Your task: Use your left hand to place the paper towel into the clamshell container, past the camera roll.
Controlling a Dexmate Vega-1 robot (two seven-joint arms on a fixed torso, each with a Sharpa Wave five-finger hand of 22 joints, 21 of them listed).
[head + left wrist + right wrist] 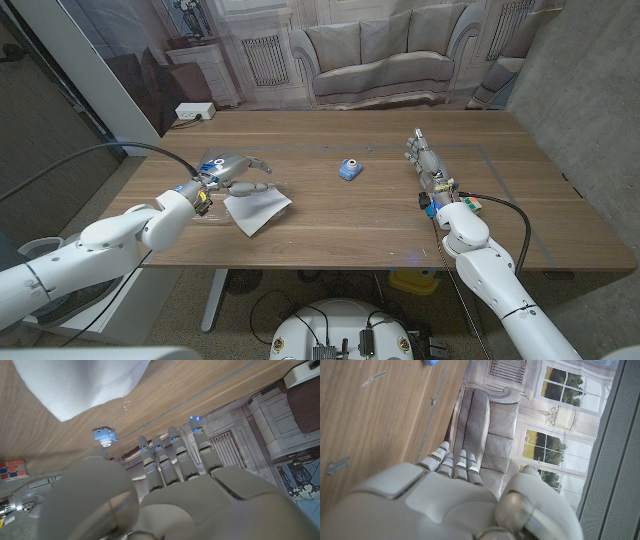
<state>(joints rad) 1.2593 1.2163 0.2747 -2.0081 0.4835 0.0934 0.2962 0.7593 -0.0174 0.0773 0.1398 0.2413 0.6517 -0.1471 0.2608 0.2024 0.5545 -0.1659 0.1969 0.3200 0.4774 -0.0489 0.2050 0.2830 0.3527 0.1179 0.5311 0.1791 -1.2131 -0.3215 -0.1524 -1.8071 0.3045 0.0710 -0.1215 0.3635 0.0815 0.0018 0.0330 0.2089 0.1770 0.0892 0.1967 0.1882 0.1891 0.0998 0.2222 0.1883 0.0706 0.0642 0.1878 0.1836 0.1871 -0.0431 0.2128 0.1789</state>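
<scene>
Two arms reach over the wooden table (380,225) from its near edge. Left hand (228,174) sits over the table's left part, fingers spread and slightly curled, nothing between them. Paper towel (257,209) lies flat on the wood just beside that hand, on its near-right side; its far-right corner lies by the thumb tip, but contact cannot be confirmed from the head view. Left wrist view: fingers (176,457) reach side by side, straight, with the white towel (80,385) on the wood ahead of them, apart from the tips.

Right hand (428,165) is on the table's right part, fingers straight and pressed together, pointing away toward the far edge, holding nothing. Right wrist view agrees: fingers (454,464) together, bare wood beside them.

Farther out, between the two hands and near the table's middle, a small blue camera roll (348,170) stands alone, well apart from the towel and from both hands. It also appears in the left wrist view (104,436), beyond the towel.

Beyond the far edge: backdrop printed with a sofa (378,60); a white power strip (194,111) rests at the table's far-left corner.
</scene>
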